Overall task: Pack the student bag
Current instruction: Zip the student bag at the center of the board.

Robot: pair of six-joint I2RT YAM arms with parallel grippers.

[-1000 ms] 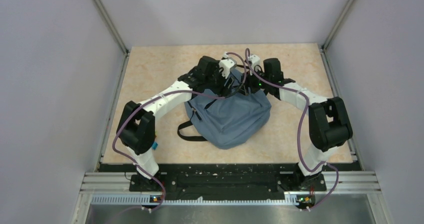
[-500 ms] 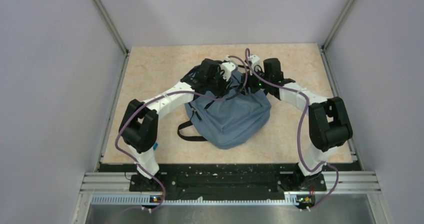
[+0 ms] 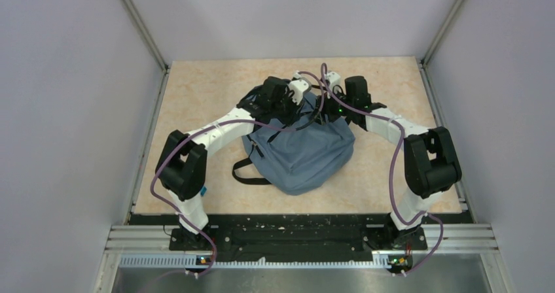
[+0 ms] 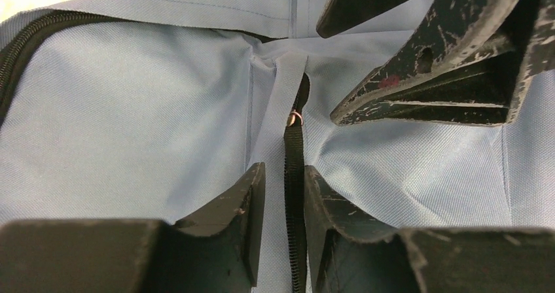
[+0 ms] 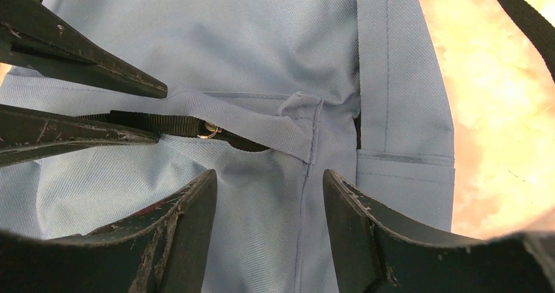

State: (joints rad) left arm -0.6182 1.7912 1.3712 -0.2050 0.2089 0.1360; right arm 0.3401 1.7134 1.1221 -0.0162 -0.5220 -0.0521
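The slate-blue student bag (image 3: 301,155) lies on the table between both arms, its top end toward the far side. My left gripper (image 4: 283,169) hovers at that top end, its jaws narrowed around a black zipper pull strap (image 4: 294,149) that hangs from a small metal ring (image 4: 294,117). The strap touches the right-hand finger, and a thin gap shows on the other side. My right gripper (image 5: 268,174) stands open over the bag's fabric (image 5: 262,44) beside the same strap (image 5: 170,124), with nothing between its fingers. The two grippers face each other closely (image 3: 313,110).
A black shoulder strap (image 3: 247,175) loops out from the bag's left side. The beige tabletop (image 3: 196,97) is fenced by grey walls and metal posts. Another black strap (image 5: 523,18) crosses the table beyond the bag's edge.
My left gripper has narrowed its jaws around the zipper pull strap and shifted slightly. The right arm has stayed still.
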